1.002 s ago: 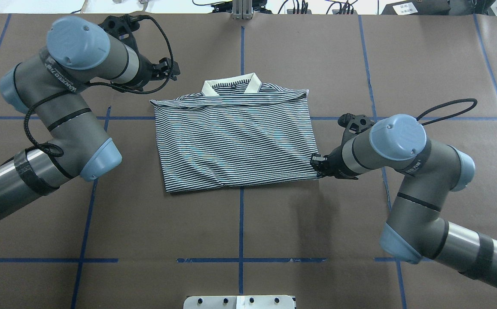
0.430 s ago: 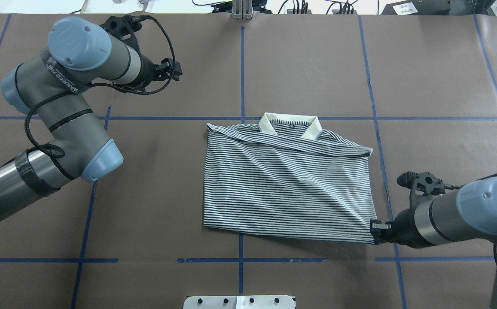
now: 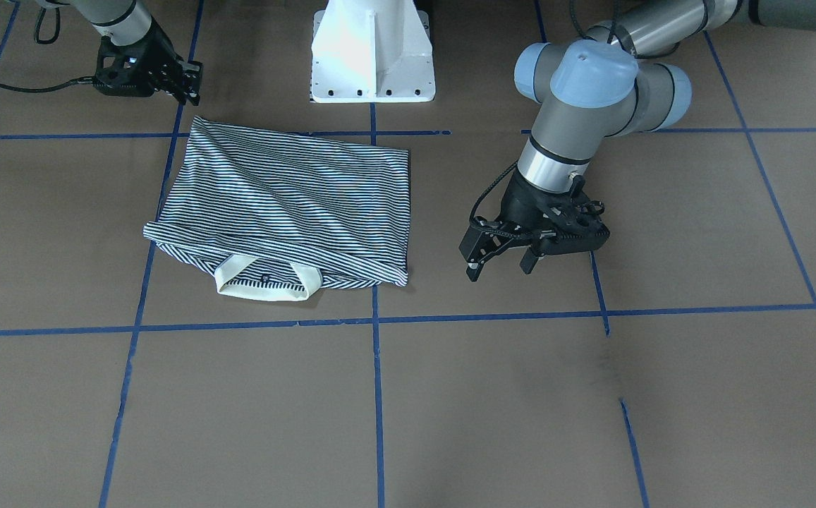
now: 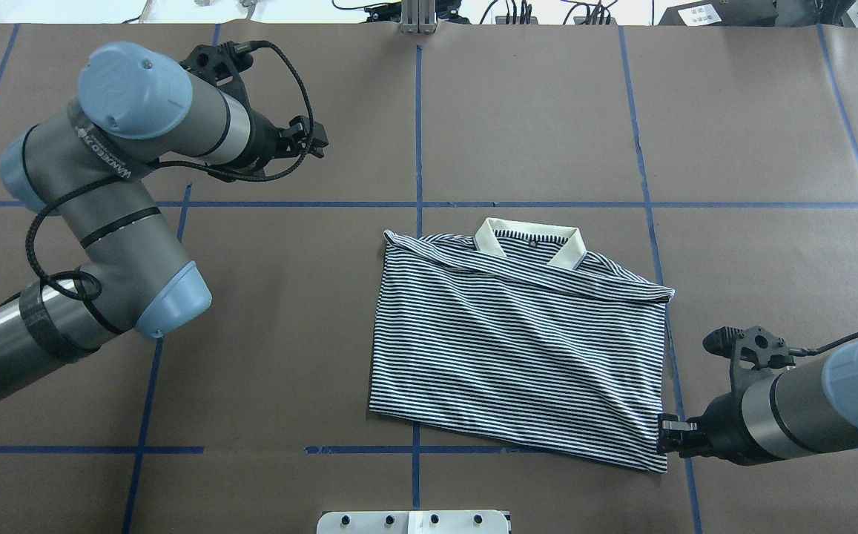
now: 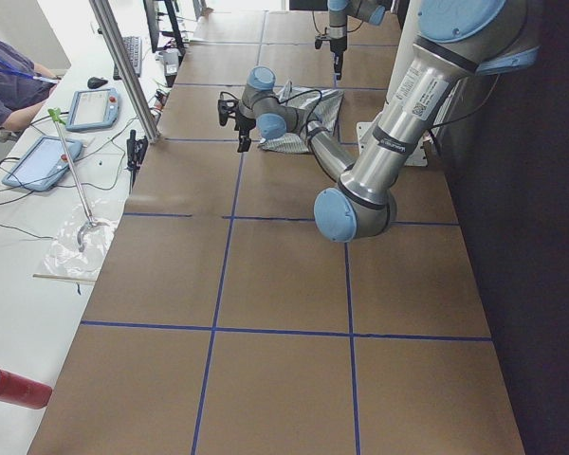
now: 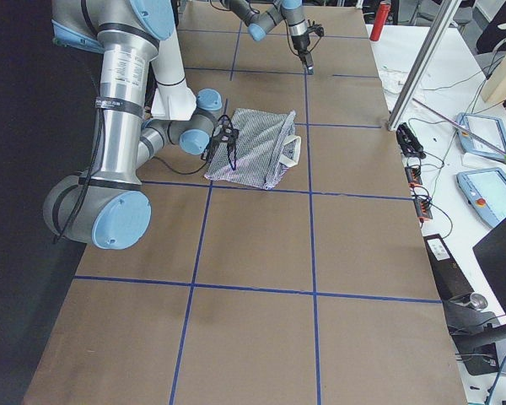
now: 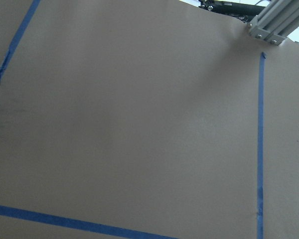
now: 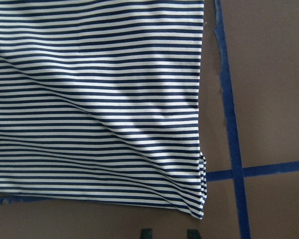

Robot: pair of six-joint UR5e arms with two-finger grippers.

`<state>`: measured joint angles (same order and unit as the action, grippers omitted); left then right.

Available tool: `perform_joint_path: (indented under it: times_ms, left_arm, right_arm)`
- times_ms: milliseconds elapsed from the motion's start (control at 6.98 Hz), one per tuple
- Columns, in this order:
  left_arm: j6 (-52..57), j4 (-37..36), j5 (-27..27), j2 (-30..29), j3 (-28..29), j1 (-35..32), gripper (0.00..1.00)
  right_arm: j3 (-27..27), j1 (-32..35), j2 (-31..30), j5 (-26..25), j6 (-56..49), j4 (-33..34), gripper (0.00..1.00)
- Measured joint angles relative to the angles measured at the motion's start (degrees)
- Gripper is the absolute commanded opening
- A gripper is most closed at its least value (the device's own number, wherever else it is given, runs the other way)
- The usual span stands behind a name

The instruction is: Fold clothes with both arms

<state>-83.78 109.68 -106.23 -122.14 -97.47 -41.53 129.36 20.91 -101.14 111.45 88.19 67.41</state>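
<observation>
Shirt [image 4: 517, 348] lies folded but skewed on the worktop [image 4: 532, 111], right of centre, collar on the far side. My right pincer [image 4: 666, 435] is open, just off the near-right corner. My left pincer [image 3: 499, 270] is open and empty, far-left. Risk: pinching one layer at that corner peels the fold open, and a one-sided pull skews it more.

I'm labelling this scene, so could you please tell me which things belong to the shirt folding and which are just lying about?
In the job: striped polo shirt, left gripper, right gripper.
Lying about: white pedestal, tablets on the side bench, red cylinder.
</observation>
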Motion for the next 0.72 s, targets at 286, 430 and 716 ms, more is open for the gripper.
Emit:
perform_joint_path:
  times_ms: [286,430,716]
  left_arm:
    - [-15.3,-6.3,0.8,1.8,-6.9,8.2,0.90]
    - [-23.7,-9.6,3.6,1.9,-8.6,14.4,0.90]
    - [-35.1,-11.9,8.1,1.4,-7.8,23.1,0.90]
  right_arm:
    - [0.0,7.2,6.5,-0.2,0.1,-0.1,1.00]
    - [-1.0,11.5,10.0,-0.1,0.0,0.0,1.00]
    - [-3.9,16.7,14.9,0.2,-0.4,0.1,1.00]
